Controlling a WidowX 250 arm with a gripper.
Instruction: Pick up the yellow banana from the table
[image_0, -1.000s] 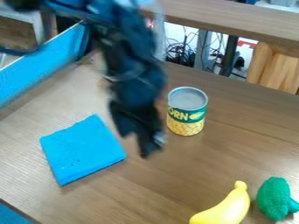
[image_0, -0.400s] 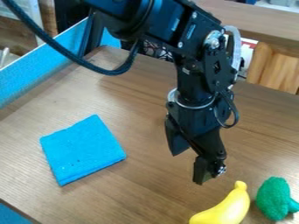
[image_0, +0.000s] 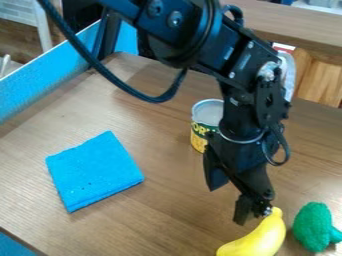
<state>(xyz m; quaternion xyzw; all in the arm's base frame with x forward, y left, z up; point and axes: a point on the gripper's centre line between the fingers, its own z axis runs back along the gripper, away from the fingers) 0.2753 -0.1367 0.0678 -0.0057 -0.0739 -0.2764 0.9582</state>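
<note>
Four objs. are on the brown wooden table (image_0: 167, 220): a cloth, a can, a banana and a green toy. At far left, a blue panel (image_0: 40, 82) runs slanting along the table side. Next comes the blue cloth (image_0: 93, 170), folded to approx. a square and lying flat, w/ a few small dark spots on it. To the right of it, farther back, the can (image_0: 199, 134) stands upright, w/ a grey top and a green & yellow label; its right part is hidden behind the arm.

The black arm (image_0: 194, 32) comes in from the top edge, w/ a dark cable (image_0: 110, 75) hanging in a loop at its side. Its gripper (image_0: 227, 204) hangs tilted in front of the can, above the table; the jaws are apart, w/ table wood seen btw. them. One jaw is close to the stem end of the yellow banana (image_0: 260, 240); if they touch, I cannot tell. This banana lies at the bottom edge, right of centre, stem pointing up & away. Just beside it, on the right, is the green toy (image_0: 312, 225), bumpy, broccoli-like, w/ its stalk toward the right edge.
</note>
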